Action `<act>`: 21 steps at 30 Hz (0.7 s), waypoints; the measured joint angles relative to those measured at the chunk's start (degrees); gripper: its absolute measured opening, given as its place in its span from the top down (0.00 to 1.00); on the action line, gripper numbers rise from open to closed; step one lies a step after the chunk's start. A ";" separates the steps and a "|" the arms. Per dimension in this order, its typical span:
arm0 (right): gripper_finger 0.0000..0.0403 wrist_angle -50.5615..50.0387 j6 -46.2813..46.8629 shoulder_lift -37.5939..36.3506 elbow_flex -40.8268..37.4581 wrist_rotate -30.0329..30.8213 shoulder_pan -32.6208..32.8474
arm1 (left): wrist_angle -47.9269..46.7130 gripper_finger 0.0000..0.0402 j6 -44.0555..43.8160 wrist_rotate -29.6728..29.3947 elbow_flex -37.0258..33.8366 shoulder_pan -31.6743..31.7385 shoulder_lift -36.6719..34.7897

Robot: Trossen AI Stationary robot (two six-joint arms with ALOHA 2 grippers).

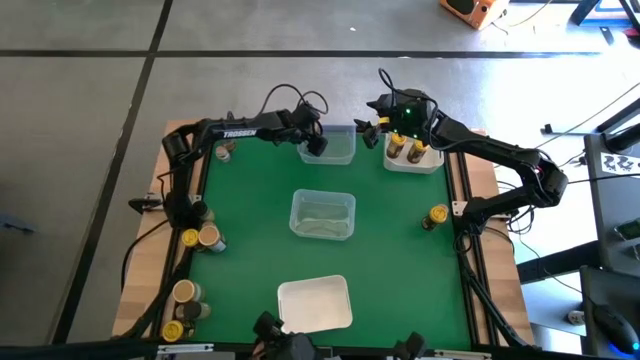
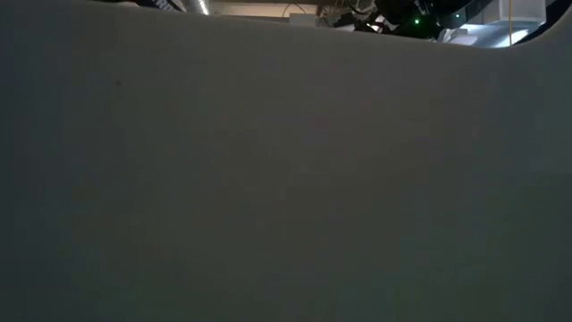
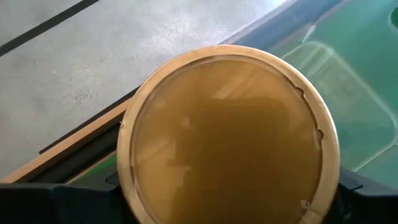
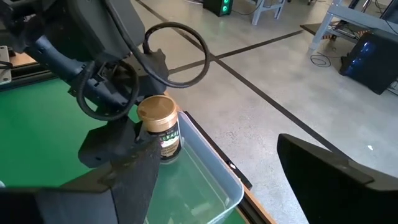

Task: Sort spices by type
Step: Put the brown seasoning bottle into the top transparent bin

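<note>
Tan-lidded spice jar [image 3: 229,140], pinched by left gripper [image 4: 146,140], hangs over clear tray [image 4: 205,180]; right gripper [image 1: 372,126] spread; we judge most jars unsorted.

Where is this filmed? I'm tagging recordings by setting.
Probably a robotics lab or workshop: bare concrete floor with dark lines, a green work table with two arms, loose cables and equipment around it.

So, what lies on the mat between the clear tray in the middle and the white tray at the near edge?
Nothing: in the high view only bare green mat lies between the clear tray and the white tray.
</note>
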 joint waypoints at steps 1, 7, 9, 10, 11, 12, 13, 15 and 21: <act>0.21 0.00 -0.02 0.00 0.00 0.00 0.00 | -0.12 0.29 -0.23 0.01 0.00 0.00 0.01; 0.21 0.00 0.00 0.00 0.00 0.00 -0.02 | -0.52 0.26 -0.51 0.22 0.00 0.00 0.01; 0.21 0.00 0.00 0.00 0.00 0.00 -0.02 | -0.51 0.25 -0.86 0.22 0.00 0.00 0.01; 0.21 0.00 0.00 0.00 0.00 0.00 -0.02 | -0.51 0.25 -0.84 0.22 0.00 0.00 0.01; 0.21 0.00 0.00 0.00 0.00 0.00 -0.02 | -0.53 0.25 -0.75 0.22 0.00 0.00 0.01; 0.21 0.00 -0.01 0.00 0.00 0.00 -0.02 | -0.55 0.25 -0.67 0.22 0.00 0.00 0.01; 0.21 -0.01 -0.01 0.00 0.00 0.00 -0.02 | -0.56 0.25 -0.84 0.22 0.00 0.00 0.01; 0.21 0.00 0.00 0.00 0.00 0.00 -0.02 | -0.53 0.25 -1.52 0.22 0.00 0.00 0.01; 0.21 0.00 -0.02 0.00 0.00 0.01 -0.02 | -0.56 0.24 -1.88 0.25 -0.02 0.00 0.01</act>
